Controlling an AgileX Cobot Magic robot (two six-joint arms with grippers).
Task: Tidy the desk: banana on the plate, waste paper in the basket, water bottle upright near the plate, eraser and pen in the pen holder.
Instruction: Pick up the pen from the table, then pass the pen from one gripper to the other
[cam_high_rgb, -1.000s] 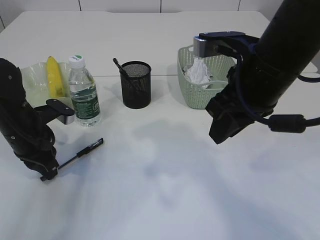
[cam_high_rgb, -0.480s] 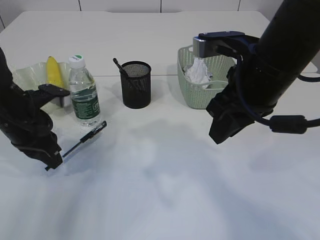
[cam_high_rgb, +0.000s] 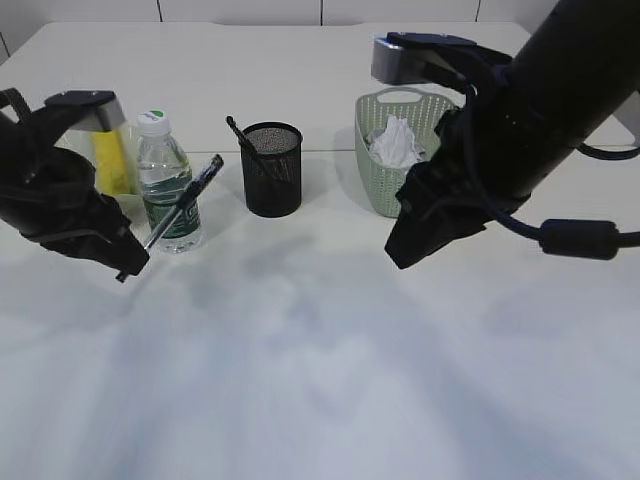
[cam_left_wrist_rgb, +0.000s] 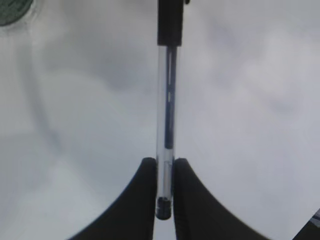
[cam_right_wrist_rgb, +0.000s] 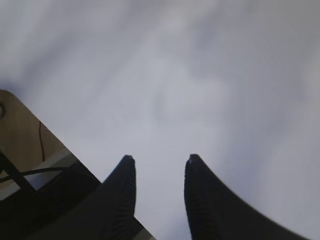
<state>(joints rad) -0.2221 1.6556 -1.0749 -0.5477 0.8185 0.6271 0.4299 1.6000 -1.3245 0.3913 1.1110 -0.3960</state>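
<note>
A pen (cam_high_rgb: 183, 205) with a clear barrel and a dark grip section hangs in the air above the white desk (cam_high_rgb: 320, 360), pinched at its rear end by the left gripper (cam_high_rgb: 128, 268). In the left wrist view, the two black fingers (cam_left_wrist_rgb: 142, 192) are closed tight against the barrel near its end cap, and the pen's long axis runs straight out ahead of them. Seen from the room, the pen slants up and to the right, its free tip crossing in front of the water bottle (cam_high_rgb: 165, 185), which stands upright just beside the pale green plate (cam_high_rgb: 128, 135) holding the banana (cam_high_rgb: 108, 160).

The black mesh pen holder (cam_high_rgb: 272, 168) stands to the right of the pen's tip, near but apart from it, with another dark pen (cam_high_rgb: 240, 134) already leaning out of its rim. The left arm is about as near to the holder as the right one. I would judge that the pen must travel rightward and tip toward vertical to drop in.

Farther right, the waste paper (cam_high_rgb: 398, 142) lies in the sage-green basket (cam_high_rgb: 372, 165). The right gripper (cam_right_wrist_rgb: 157, 192) hovers over bare desk, its fingers parted and holding nothing.
</note>
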